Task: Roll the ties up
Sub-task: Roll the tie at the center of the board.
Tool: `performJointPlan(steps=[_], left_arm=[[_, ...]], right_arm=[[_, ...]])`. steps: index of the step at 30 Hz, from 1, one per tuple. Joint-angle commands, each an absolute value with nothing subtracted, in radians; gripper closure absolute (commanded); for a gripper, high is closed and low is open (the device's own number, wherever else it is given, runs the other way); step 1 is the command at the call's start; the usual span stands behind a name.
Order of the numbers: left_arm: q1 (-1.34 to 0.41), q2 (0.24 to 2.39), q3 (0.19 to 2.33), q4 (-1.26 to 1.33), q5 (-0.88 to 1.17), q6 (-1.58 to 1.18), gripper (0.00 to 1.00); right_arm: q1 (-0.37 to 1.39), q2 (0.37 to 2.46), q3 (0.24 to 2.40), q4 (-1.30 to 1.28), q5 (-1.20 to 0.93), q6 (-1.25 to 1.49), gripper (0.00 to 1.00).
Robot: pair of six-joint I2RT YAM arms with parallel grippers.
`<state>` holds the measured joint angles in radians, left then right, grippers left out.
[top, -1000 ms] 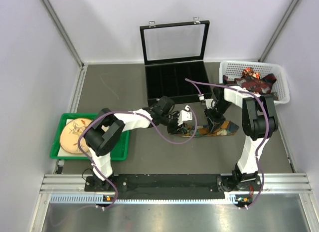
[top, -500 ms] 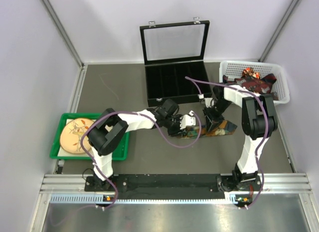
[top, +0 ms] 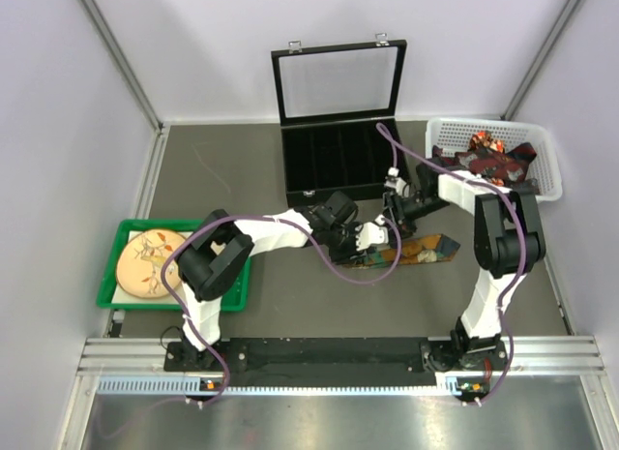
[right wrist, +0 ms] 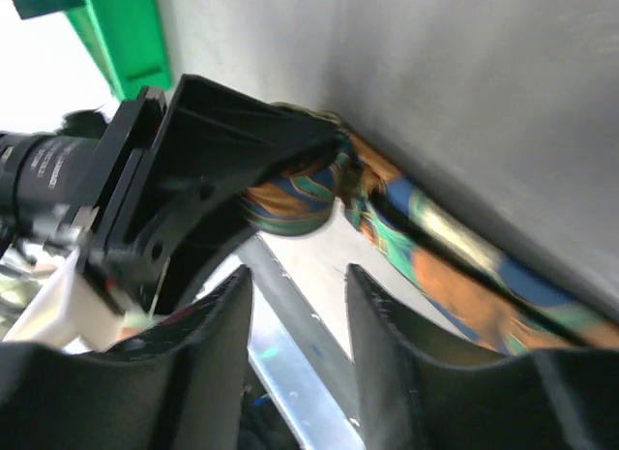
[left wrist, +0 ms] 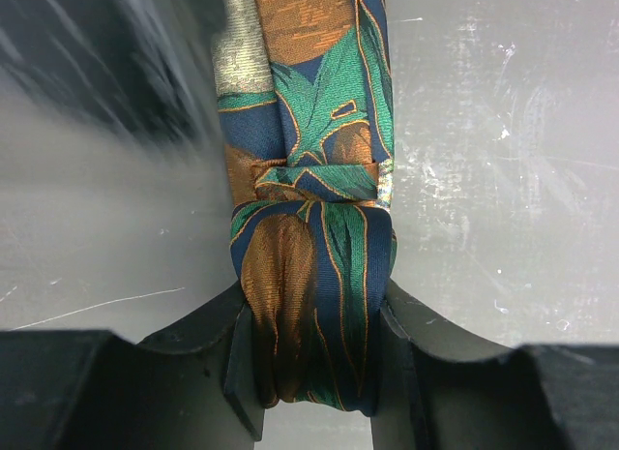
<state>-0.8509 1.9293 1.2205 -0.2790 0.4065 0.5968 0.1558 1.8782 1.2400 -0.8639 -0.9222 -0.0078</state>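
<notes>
Top external: dull grey table (top: 222,179), pale lilac walls (top: 58,131), one tie (top: 430,249) on the table.

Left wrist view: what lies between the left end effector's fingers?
The rolled end of the tie, pinched between both fingers of the left end effector; the left wrist view shows it, its loose length running away over the table.

A lab test cell. Plain white walls (top: 58,131) box in a grey bench (top: 222,169) with a metal rail (top: 551,351).

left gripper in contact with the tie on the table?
Touching. Left wrist view: the left gripper clamps the tie at its rolled end, fabric pressed against both fingers, no gap.
</notes>
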Motion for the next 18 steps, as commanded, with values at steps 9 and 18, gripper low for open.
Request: performJointPlan(steps=[9,18], left_arm=[[-0.856,2.013,1.193,-0.371,0.305,0.597,0.67],[-0.856,2.022,1.201,-0.374,0.313,0.6,0.66]], right_arm=[[0.281,1.893,1.062,-0.488,-1.055,0.219,0.53],[0.293,1.945,1.065,-0.474,-0.994,0.198,0.69]])
